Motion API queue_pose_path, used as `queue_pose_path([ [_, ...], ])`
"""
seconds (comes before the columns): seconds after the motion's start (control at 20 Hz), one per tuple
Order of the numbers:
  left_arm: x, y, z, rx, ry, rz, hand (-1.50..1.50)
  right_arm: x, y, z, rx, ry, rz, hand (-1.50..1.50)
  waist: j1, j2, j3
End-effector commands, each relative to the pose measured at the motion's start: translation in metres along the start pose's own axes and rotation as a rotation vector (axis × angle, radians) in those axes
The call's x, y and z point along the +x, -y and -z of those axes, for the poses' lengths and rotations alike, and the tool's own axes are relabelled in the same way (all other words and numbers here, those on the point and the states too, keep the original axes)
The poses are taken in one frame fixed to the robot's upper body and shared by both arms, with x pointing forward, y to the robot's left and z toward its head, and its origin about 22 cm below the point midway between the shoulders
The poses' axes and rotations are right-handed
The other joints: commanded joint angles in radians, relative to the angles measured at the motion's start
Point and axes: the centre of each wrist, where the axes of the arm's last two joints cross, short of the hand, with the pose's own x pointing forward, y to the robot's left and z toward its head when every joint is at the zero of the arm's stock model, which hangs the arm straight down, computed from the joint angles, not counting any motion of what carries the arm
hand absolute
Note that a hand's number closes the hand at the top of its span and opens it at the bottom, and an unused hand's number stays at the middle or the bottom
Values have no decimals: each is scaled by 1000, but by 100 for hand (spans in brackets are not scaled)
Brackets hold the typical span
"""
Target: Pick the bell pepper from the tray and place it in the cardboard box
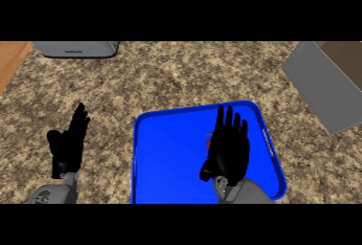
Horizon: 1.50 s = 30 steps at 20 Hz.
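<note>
A blue tray (pixel 166 158) lies on the speckled counter at centre bottom. My right hand (pixel 228 149) hovers over the tray's right half, open with straight fingers pointing away from me. Only a small red sliver of the bell pepper (pixel 209 139) shows at the hand's left edge; the rest is hidden beneath the hand. My left hand (pixel 69 141) rests open to the left of the tray, fingers up. A grey flap and brown side of the cardboard box (pixel 322 86) appear at the upper right.
A grey appliance (pixel 75 49) stands at the counter's far left edge. A wooden surface (pixel 10 60) shows at the upper left corner. Bare counter lies between the tray and the box.
</note>
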Motion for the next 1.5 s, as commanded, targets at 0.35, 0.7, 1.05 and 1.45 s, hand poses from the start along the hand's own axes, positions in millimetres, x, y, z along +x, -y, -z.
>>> queue_pose_path([
  [0.35, -5, -6, -2, 7, -6, 5, 0, 4, -20, 11, 33, -182, -37, -150, 1, 0, 0],
  [0.7, 4, 1, 9, -5, -13, -2, 0, -6, -31, 28, 47, -173, -24, -150, -6, 0, 0],
  [1.05, 5, -1, 8, -10, -13, -13, 0, 3, -42, 46, 53, -171, -13, -150, 1, 2, 0],
  [1.45, 0, -6, -5, -10, -4, -4, 0, 0, -65, 42, -88, -39, -38, 150, 4, 0, 1],
])
